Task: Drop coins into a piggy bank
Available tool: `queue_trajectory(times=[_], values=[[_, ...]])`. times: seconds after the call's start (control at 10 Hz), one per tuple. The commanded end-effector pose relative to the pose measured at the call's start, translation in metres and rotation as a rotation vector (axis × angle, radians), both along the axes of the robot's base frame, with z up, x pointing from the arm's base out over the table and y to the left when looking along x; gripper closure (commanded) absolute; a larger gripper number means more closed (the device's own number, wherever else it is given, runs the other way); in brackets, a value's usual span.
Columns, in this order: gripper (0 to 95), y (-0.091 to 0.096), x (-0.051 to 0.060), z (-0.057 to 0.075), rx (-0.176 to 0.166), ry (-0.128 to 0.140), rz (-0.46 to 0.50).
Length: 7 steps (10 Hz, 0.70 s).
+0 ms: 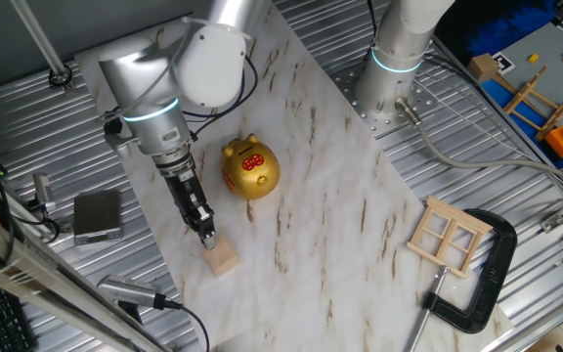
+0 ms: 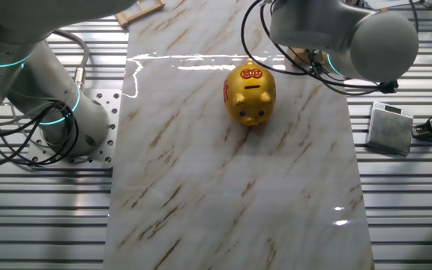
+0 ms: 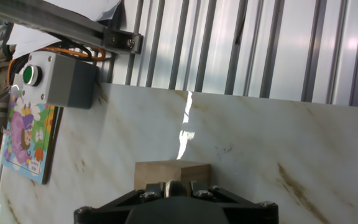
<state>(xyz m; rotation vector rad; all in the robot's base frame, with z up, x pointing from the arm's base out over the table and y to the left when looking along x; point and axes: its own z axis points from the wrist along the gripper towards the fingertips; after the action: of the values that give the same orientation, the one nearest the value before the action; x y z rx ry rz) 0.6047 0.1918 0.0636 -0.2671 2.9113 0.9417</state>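
Marbled tabletop [image 1: 340, 225] is seen beneath the end effector [image 1: 206, 235], lowered at the wooden cube [image 1: 223, 258]; it is nearly closed, and no coin can be told. With the piggy bank [image 1: 250, 168] nearby, the cube could be nudged.

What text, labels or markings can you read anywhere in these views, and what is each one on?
No text can be read as words.
Red markings on the piggy bank back: characters or pattern, too small to read.
Black-and-white square tags on the boards at the table's far corner: coded patterns, no letters.
Colourful cartoon card in the hand view: picture only, any print too blurred.
Green button box: no label visible.
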Motion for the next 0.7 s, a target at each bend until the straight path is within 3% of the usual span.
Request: queue_trajectory(times=[0.1,0.7], values=[[76.0,0.0003,-0.0006,-0.0009,-0.001,-0.001,0.0],[76.0,0.0008,-0.0018,-0.0019,-0.01,-0.005,-0.003]])
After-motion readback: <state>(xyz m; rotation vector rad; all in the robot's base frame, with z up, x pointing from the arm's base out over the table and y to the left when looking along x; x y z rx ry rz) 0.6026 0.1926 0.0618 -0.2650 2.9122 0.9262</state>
